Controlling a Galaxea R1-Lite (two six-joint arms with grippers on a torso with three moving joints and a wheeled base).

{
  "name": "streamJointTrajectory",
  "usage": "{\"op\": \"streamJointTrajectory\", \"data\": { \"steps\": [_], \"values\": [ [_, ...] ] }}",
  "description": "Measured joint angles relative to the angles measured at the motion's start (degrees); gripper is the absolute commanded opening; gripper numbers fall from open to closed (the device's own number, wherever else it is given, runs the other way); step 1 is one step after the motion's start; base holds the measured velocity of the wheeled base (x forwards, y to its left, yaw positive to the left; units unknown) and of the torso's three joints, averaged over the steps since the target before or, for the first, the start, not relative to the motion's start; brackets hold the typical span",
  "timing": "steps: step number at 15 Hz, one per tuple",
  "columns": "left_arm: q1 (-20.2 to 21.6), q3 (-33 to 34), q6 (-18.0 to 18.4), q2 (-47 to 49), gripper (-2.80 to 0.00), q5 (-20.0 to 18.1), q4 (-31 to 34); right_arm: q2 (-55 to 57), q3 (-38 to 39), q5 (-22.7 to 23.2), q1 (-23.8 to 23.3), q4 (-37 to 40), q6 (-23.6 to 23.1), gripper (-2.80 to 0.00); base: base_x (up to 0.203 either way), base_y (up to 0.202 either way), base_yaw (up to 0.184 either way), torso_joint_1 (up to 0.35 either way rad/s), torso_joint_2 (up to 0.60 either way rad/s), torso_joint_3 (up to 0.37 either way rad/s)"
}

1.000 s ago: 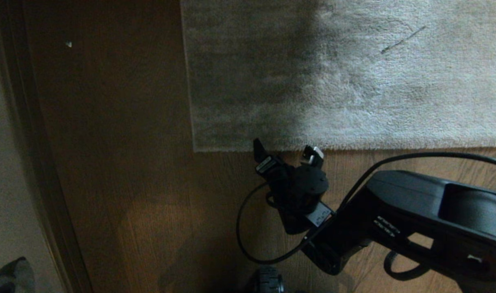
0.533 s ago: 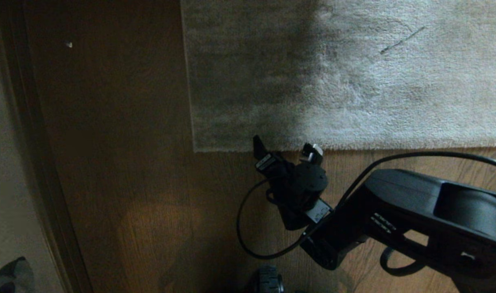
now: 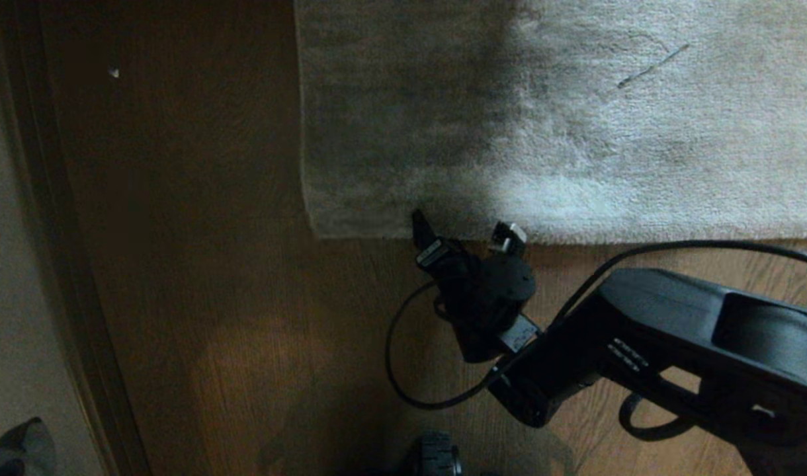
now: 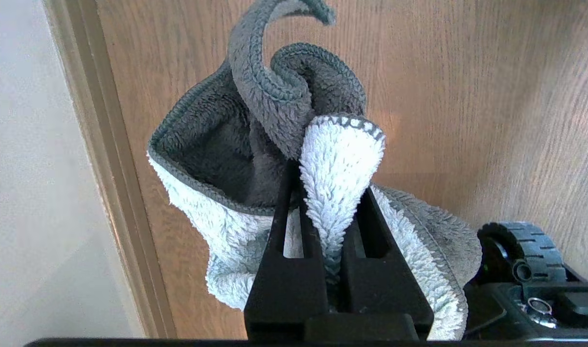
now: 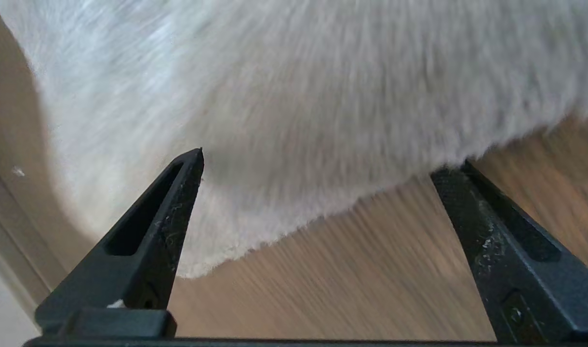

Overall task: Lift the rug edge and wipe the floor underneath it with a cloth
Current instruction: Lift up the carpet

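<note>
While left gripper (image 4: 330,202) idles at robot's left, jaws clenched on cloth (image 4: 274,159), right gripper (image 3: 468,233) straddles rug edge (image 3: 575,237) near corner, jaws released wide. Slide lower finger under border along floor (image 3: 245,330), then pinch, lift.

1. It looked like a home room: brown wood-grain plank floor (image 3: 231,317) ran throughout.
2. A large light grey-beige rug (image 3: 608,132) lay on that floor.
3. A pale wall (image 4: 38,193) with wooden skirting (image 4: 111,183) bordered the floor.
</note>
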Motion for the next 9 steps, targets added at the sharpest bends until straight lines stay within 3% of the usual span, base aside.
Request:
{"op": "streamJointTrajectory", "data": {
  "steps": [9],
  "values": [
    [0.00,0.00,0.00,0.00,-2.80,0.01,0.01,-4.02,-0.17,0.98,-3.05,0.18,-1.16,0.00,0.000,0.000,0.000,0.000,0.00,0.000]
  ]
}}
